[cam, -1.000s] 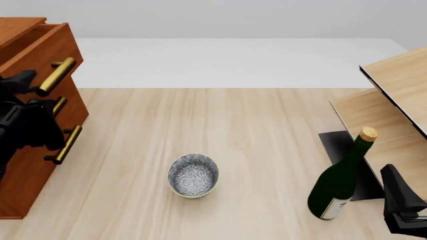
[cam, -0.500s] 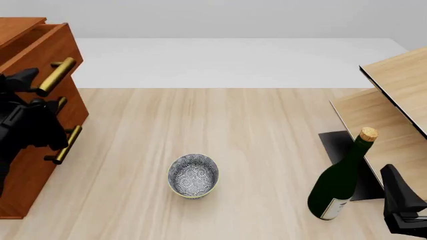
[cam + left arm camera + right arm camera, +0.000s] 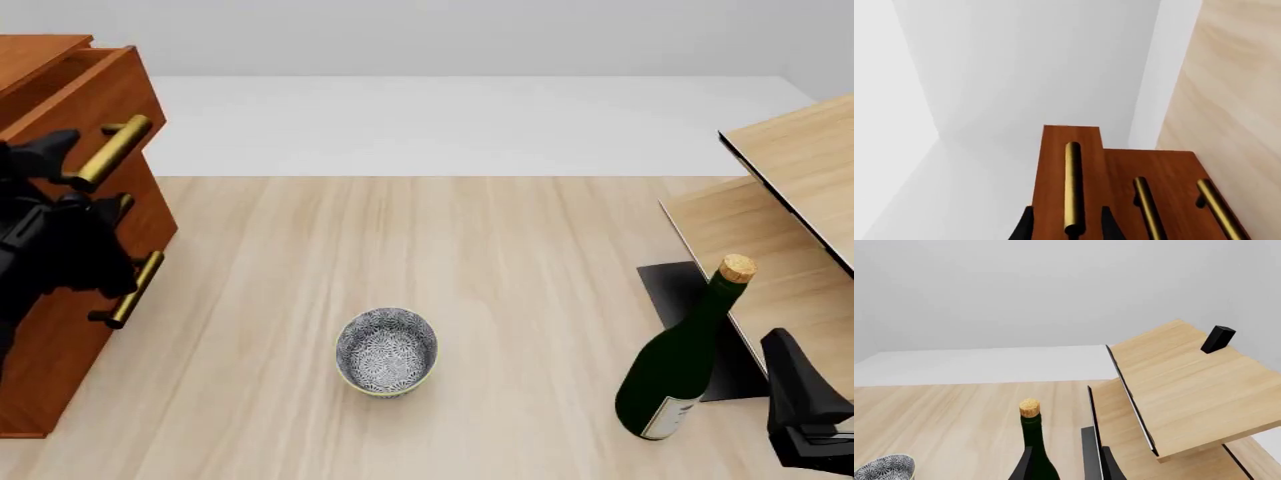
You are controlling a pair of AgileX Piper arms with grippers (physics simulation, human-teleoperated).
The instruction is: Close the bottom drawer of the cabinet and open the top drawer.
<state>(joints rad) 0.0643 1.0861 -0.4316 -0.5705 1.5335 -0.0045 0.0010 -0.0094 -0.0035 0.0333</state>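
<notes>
The reddish-brown cabinet stands at the table's left edge. Its top drawer sticks out past the two below it; it also shows in the left wrist view. The bottom drawer sits flush with the middle drawer, and its brass handle shows beside the middle one. My left gripper is at the top drawer's brass handle. Its fingers stand on either side of the handle's end with gaps, open. My right gripper is low at the front right, open and empty, to the right of the bottle.
A patterned bowl sits at the table's front middle. A dark green corked wine bottle stands at the front right, also in the right wrist view. Pale light-wood furniture with a dark base fills the right side.
My left gripper has shifted slightly up along the top drawer's handle. The drawers and the right arm have not visibly moved.
</notes>
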